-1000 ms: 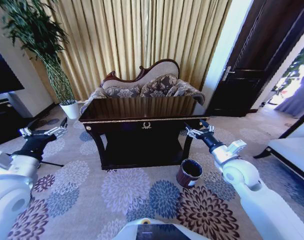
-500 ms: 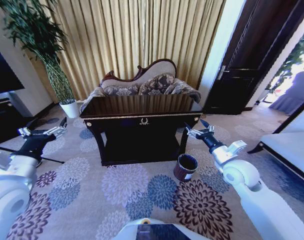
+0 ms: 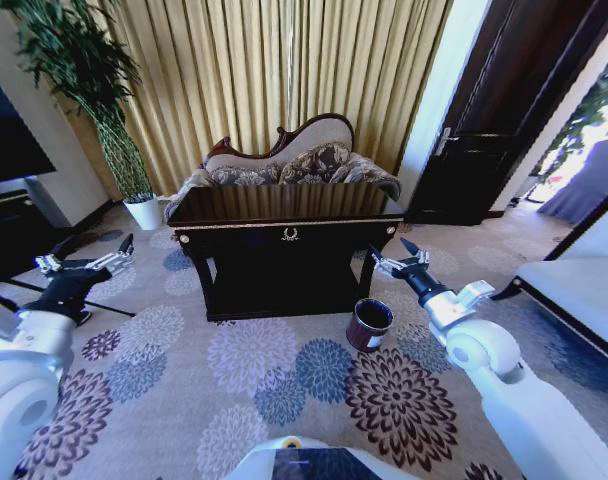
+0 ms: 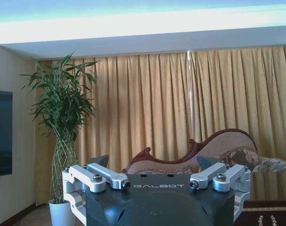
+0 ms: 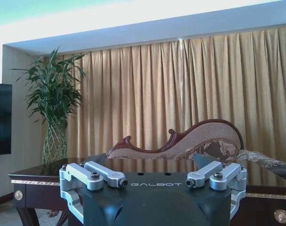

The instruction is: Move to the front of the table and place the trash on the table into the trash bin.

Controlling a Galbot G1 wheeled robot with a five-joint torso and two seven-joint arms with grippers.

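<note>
My jaws spread on both grippers, holding nothing; left gripper (image 3: 87, 264) hanging left of console table (image 3: 284, 205), right gripper (image 3: 401, 263) hanging nearer, off its right front corner, just above trash bin (image 3: 369, 324); trash not discernible on glossy top

Table (image 3: 284, 205) and trash bin (image 3: 369, 324) farther off.

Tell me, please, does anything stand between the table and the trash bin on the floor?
Nothing visible does. The trash bin stands on open carpet just in front of the table, near the table's right front leg.
</note>
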